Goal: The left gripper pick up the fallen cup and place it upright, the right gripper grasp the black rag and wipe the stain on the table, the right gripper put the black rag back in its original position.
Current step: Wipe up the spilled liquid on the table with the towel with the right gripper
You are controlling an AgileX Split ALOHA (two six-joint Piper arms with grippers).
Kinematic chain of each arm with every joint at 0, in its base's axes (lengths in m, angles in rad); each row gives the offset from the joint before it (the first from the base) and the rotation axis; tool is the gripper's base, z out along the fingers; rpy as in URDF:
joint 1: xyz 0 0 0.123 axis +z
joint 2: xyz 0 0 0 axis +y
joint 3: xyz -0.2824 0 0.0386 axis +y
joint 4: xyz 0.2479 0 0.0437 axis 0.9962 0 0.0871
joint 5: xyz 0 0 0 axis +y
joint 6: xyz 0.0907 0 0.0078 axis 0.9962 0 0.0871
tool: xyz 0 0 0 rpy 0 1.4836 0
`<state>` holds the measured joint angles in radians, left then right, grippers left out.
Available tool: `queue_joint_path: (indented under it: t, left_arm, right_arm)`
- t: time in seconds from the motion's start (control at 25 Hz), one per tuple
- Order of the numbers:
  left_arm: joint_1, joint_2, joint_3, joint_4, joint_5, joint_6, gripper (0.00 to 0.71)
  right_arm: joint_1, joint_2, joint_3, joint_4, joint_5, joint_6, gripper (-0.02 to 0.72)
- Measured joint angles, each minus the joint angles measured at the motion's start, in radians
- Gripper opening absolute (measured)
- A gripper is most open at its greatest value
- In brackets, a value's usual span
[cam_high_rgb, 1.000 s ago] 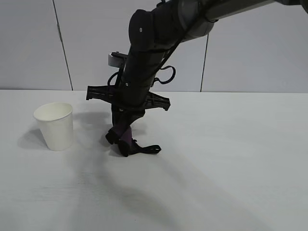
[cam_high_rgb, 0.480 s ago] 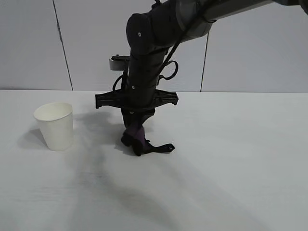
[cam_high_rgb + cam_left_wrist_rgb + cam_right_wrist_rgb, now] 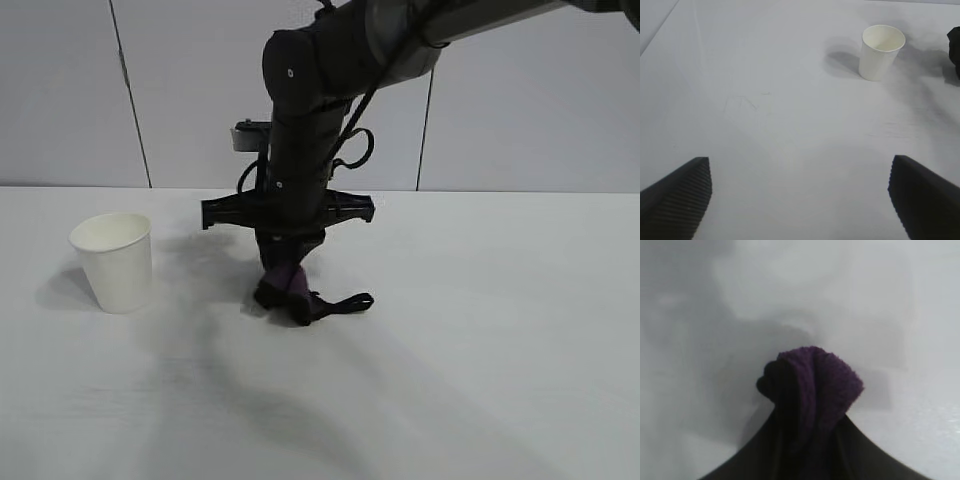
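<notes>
The white paper cup (image 3: 113, 261) stands upright at the table's left, also in the left wrist view as the cup (image 3: 880, 52). My right gripper (image 3: 288, 283) points straight down at the table's middle, shut on the black rag (image 3: 300, 297), which presses on the white table (image 3: 480, 330); its strap loop trails to the right. The right wrist view shows the purple rag (image 3: 812, 385) squeezed between the jaws. My left gripper (image 3: 800, 197) is open and empty, held back above bare table far from the cup. No stain shows; the spot under the rag is hidden.
A grey panelled wall (image 3: 60, 90) runs behind the table. Bare white tabletop stretches to the right of the rag and along the front edge.
The right gripper has slid the rag rightward across the table, away from the cup, and turned more upright. The cup and left gripper have stayed still.
</notes>
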<state>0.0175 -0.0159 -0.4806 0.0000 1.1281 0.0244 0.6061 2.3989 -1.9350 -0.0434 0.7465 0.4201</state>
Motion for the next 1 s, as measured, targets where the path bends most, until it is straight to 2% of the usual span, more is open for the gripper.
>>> queue_joint_path:
  t: [0.08, 0.24, 0.36, 0.44, 0.68, 1.0]
  left_arm:
    - [0.000, 0.000, 0.000, 0.000, 0.000, 0.000, 0.690]
    - [0.000, 0.000, 0.000, 0.000, 0.000, 0.000, 0.690]
    - [0.000, 0.000, 0.000, 0.000, 0.000, 0.000, 0.690]
    - [0.000, 0.000, 0.000, 0.000, 0.000, 0.000, 0.690]
    - [0.000, 0.000, 0.000, 0.000, 0.000, 0.000, 0.690]
    - [0.000, 0.000, 0.000, 0.000, 0.000, 0.000, 0.690]
  right_arm:
    - [0.004, 0.014, 0.000, 0.043, -0.046, 0.002, 0.130]
    - [0.023, 0.038, 0.000, 0.056, -0.106, 0.015, 0.130]
    - [0.025, 0.040, -0.002, 0.056, -0.111, 0.029, 0.130]
    - [0.024, 0.037, -0.004, 0.035, -0.097, 0.029, 0.130]
    - [-0.004, 0.033, -0.041, -0.070, 0.093, -0.007, 0.130]
    - [-0.066, -0.008, -0.043, -0.140, 0.287, -0.112, 0.130]
